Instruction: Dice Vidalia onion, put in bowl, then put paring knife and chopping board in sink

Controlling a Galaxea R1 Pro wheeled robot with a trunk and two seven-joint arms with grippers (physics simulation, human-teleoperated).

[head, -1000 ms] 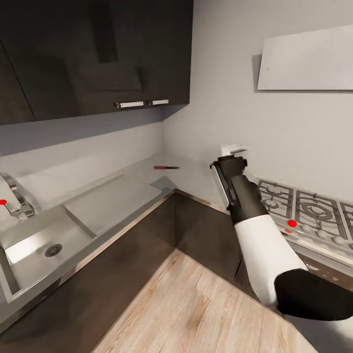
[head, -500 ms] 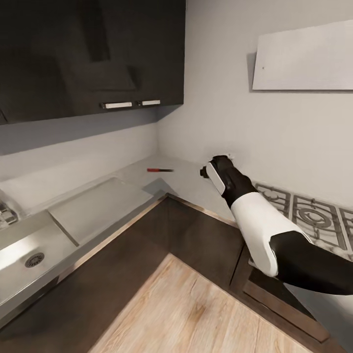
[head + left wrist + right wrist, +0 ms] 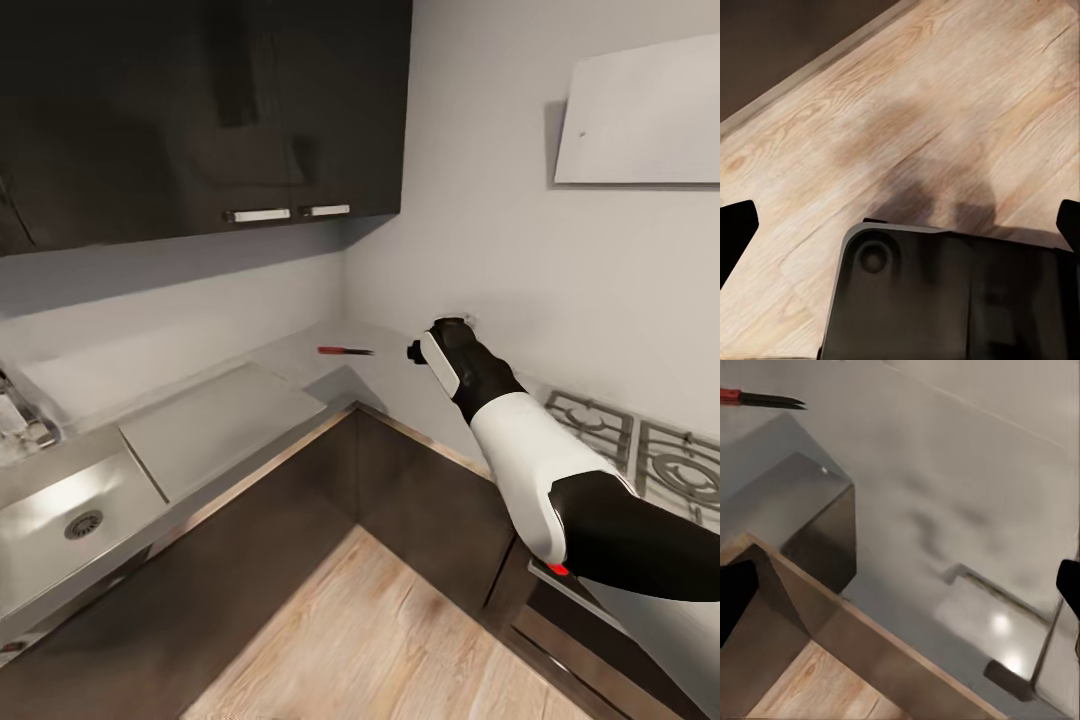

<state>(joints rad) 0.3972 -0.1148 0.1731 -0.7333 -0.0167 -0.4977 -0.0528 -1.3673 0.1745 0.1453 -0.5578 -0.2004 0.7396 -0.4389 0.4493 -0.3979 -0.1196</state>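
My right gripper (image 3: 432, 352) hangs over the grey desk (image 3: 400, 375) in the corner of the kitchen; in the right wrist view its two dark fingertips (image 3: 735, 600) sit at opposite edges of the picture, so I read the jaws as wide apart and holding nothing. Half a second ago the head view showed the same arm pose, but the whole picture has since slid: the camera turned, bringing more of the sink into view, while the things themselves kept their places. My left gripper (image 3: 900, 229) points down at the light wood plank floor (image 3: 945, 112), its fingertips likewise far apart and empty, above a dark rounded housing of the robot.

At about 10 o'clock from the right gripper in the head view, the paring knife (image 3: 345, 351) lies flat on the desk, near but apart from it: red handle, thin dark pointed blade. The right wrist view shows it too (image 3: 761, 397).

Farther out toward 8 o'clock lies the sink (image 3: 70, 520), a matte grey basin with a round drain and a flat drainboard (image 3: 220, 428). Glossy dark cabinets (image 3: 200, 110) hang above. Toward 4 o'clock, a hob (image 3: 640, 455) with metal grates.
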